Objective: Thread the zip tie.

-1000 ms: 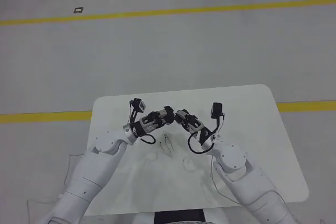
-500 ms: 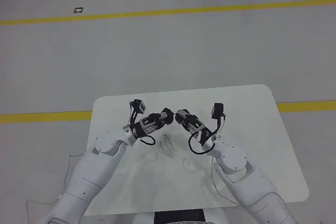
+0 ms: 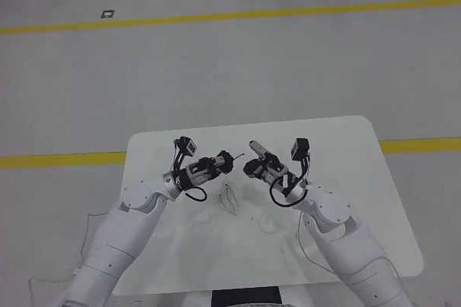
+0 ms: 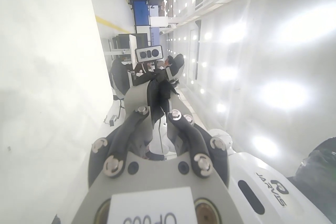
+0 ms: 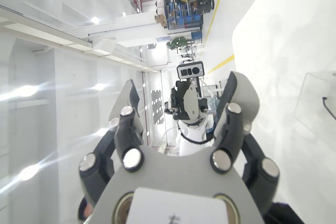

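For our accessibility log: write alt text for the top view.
Two robot arms face each other above a white table, the left gripper shut on a thin dark zip tie, the right gripper open, apart from it. Dark strips lie on the table nearer the robot.

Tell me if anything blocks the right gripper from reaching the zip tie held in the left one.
Nothing visible does. The right gripper is open and faces the left gripper, which is shut on the black zip tie. Only open air above the table separates them.
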You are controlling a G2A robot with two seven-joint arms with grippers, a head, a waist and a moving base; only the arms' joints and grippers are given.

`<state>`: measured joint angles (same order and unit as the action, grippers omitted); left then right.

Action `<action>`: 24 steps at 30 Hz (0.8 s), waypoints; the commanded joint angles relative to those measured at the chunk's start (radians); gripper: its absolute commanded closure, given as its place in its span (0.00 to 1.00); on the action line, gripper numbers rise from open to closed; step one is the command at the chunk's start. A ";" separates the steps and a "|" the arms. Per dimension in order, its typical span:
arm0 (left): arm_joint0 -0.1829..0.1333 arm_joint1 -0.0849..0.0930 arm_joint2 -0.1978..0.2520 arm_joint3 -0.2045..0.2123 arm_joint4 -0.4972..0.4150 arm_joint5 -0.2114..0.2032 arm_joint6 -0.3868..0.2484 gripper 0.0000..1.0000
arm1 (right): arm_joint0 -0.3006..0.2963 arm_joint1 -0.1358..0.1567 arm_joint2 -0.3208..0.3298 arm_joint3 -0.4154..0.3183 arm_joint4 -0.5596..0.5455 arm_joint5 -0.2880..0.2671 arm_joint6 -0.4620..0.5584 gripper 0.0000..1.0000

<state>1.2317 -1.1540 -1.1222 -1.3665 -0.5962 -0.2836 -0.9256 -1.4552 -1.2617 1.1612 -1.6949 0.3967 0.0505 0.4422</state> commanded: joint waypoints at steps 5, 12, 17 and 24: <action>-0.008 0.007 -0.011 0.006 0.006 0.026 -0.065 1.00 | 0.001 0.001 0.002 0.003 0.003 0.004 0.023 0.00; -0.005 0.007 -0.009 -0.004 -0.005 0.036 -0.050 1.00 | 0.000 0.000 -0.001 0.007 0.039 0.006 0.056 0.00; -0.019 0.024 -0.038 0.033 -0.030 0.069 -0.216 1.00 | 0.050 0.010 0.022 0.081 0.161 0.061 0.316 0.00; -0.040 0.044 -0.071 0.096 -0.081 0.095 -0.421 1.00 | 0.137 0.013 -0.008 0.189 0.208 0.100 0.516 0.00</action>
<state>1.1944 -1.1125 -1.1921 -1.2777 -0.6751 -0.1909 -1.3205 -1.3299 -1.2485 1.1602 -1.5191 0.6007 0.1548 0.9351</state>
